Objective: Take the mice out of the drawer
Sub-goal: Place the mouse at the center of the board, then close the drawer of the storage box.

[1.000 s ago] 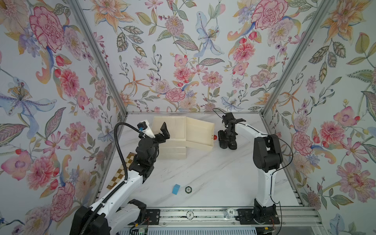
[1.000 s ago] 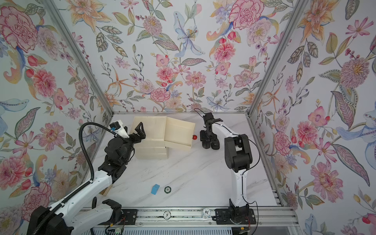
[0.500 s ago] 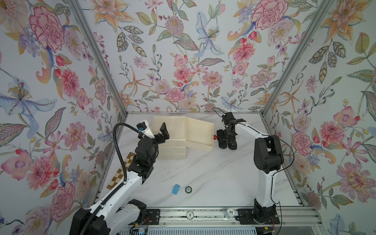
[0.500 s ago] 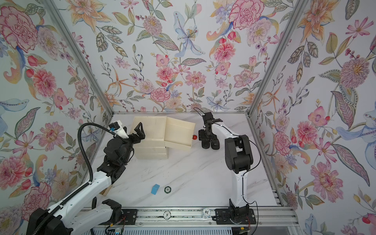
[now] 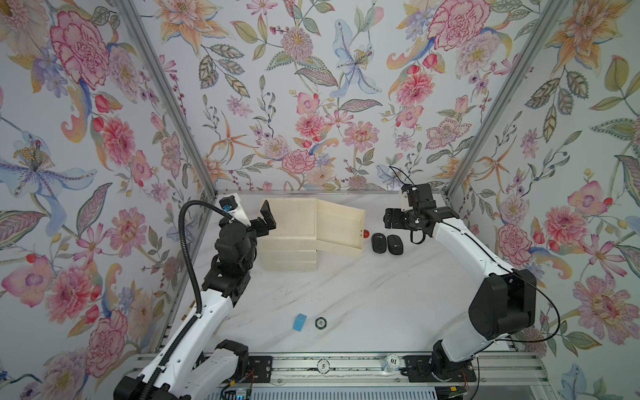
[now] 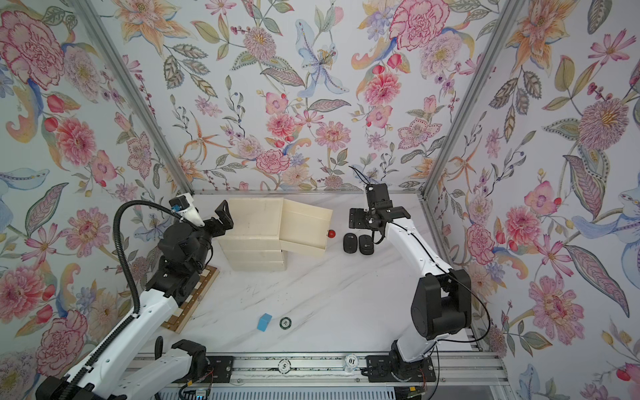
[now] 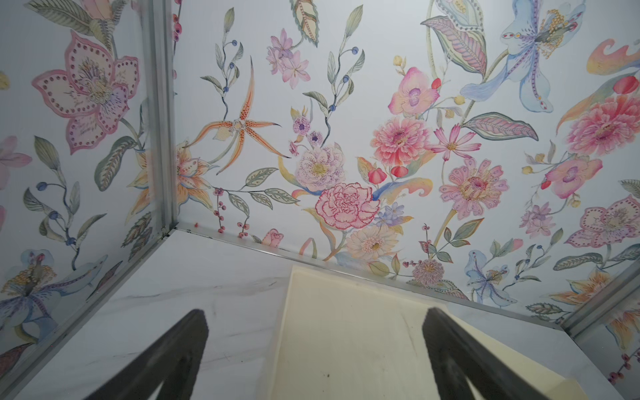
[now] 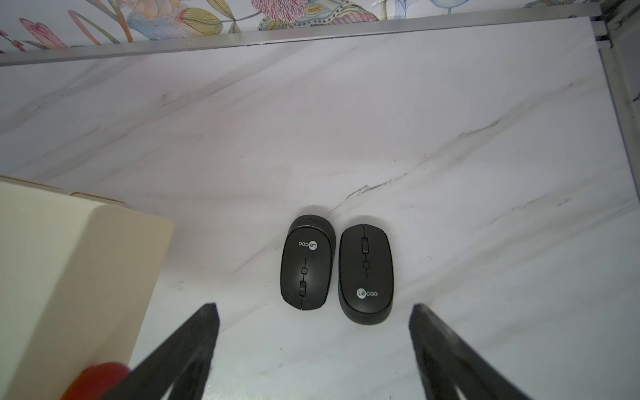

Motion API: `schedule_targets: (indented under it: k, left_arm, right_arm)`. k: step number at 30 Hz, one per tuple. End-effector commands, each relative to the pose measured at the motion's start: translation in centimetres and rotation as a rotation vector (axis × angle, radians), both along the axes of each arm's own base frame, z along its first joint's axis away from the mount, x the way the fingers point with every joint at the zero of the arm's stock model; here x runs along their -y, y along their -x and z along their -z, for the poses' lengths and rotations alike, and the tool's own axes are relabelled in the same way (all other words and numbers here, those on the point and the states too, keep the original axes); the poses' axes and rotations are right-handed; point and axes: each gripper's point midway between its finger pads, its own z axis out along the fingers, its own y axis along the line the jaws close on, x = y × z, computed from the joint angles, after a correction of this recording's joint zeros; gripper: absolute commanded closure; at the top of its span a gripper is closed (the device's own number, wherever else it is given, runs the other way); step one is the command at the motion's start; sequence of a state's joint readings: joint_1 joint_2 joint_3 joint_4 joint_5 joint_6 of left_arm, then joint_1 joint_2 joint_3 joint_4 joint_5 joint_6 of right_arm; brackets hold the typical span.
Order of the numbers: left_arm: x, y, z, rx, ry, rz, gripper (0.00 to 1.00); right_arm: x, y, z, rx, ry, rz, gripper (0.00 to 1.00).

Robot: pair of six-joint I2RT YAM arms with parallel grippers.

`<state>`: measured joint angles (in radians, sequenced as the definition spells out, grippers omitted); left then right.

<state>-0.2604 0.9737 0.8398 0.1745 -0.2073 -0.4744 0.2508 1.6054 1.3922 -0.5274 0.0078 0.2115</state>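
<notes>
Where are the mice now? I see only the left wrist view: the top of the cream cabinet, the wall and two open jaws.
Observer: Two black mice lie side by side on the table, just past the red knob of the drawer.
Operator: Is that drawer open?
Observer: Yes. It stands pulled out of the cabinet toward the right arm, and no mouse shows in the part of it that I can see.
Operator: Does the right gripper hold a mouse?
Observer: No. The right gripper hangs near the two mice with open jaws and touches neither.
</notes>
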Motion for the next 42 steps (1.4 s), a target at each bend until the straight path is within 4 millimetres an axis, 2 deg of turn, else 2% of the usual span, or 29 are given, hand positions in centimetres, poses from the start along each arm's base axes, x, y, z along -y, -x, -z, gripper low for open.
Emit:
schedule_targets:
  k: [1, 5, 7, 11, 14, 18, 24, 29, 42]
  left_arm:
    - [-0.2, 0.0, 1.4, -0.104, -0.059, 0.053, 0.00]
    - [-1.0, -0.7, 2.5, -0.170, -0.079, 0.064, 0.00]
    - [-1.3, -1.1, 3.1, -0.188, -0.071, 0.078, 0.00]
    - [-1.6, -1.6, 3.5, -0.197, -0.045, 0.131, 0.00]
    - [-1.7, -1.8, 3.9, -0.206, -0.048, 0.160, 0.00]
    - [-2.6, -2.2, 5.0, -0.240, -0.031, 0.175, 0.00]
    - [-3.9, -2.3, 5.5, -0.268, -0.019, 0.183, 0.00]
    - [-3.1, -2.6, 6.8, -0.298, 0.001, 0.242, 0.00]
    - [-0.4, -3.4, 9.5, -0.351, 0.048, 0.405, 0.00]
  right_arm:
    - [-0.8, -0.3, -2.6, 0.096, -0.077, 0.004, 0.08]
    - [-1.7, -0.2, -4.7, 0.173, -0.099, -0.010, 0.04]
    - [-2.0, -0.2, -4.9, 0.178, -0.097, -0.017, 0.01]
    - [-3.0, 0.1, -4.9, 0.181, -0.093, -0.031, 0.01]
    - [-3.1, 0.3, -4.4, 0.176, -0.084, -0.021, 0.01]
    - [-2.6, 0.7, -2.9, 0.141, -0.080, 0.001, 0.01]
    - [-3.0, 1.5, -1.0, 0.097, -0.098, -0.022, 0.01]
    - [-3.2, 1.8, -0.5, 0.090, -0.122, -0.048, 0.01]
    - [-7.3, 0.6, 0.4, 0.078, -0.182, -0.204, 0.01]
